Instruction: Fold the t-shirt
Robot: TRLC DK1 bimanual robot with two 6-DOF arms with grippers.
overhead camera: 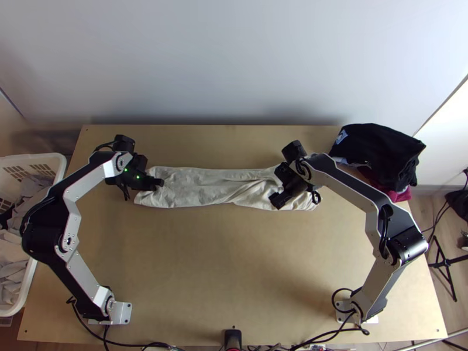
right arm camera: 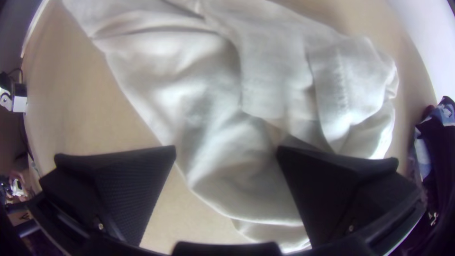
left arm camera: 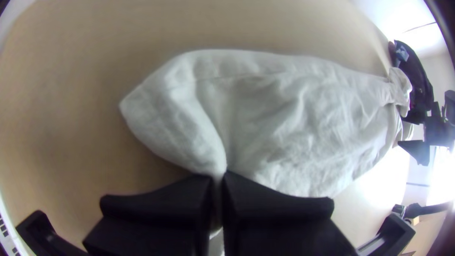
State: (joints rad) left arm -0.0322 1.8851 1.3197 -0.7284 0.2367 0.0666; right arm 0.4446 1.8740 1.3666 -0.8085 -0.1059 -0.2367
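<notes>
A pale grey-white t-shirt (overhead camera: 199,186) lies as a long narrow strip across the table's upper half, smoother at its left part and bunched with creases toward its right end. At the strip's left end is my left gripper (overhead camera: 160,182); in the left wrist view the left gripper (left arm camera: 218,182) is shut on a pinched edge of the shirt (left arm camera: 303,114). Over the right part stands my right gripper (overhead camera: 277,186). In the right wrist view the right gripper (right arm camera: 226,151) is open, its fingers wide apart above the creased cloth (right arm camera: 213,128).
Dark folded garments (overhead camera: 380,155) with a dark red one (overhead camera: 393,192) beneath are piled at the table's upper right corner. A white basket (overhead camera: 30,281) of clothes stands beyond the left edge. Bare tabletop (overhead camera: 228,263) stretches between the shirt and the arms' bases.
</notes>
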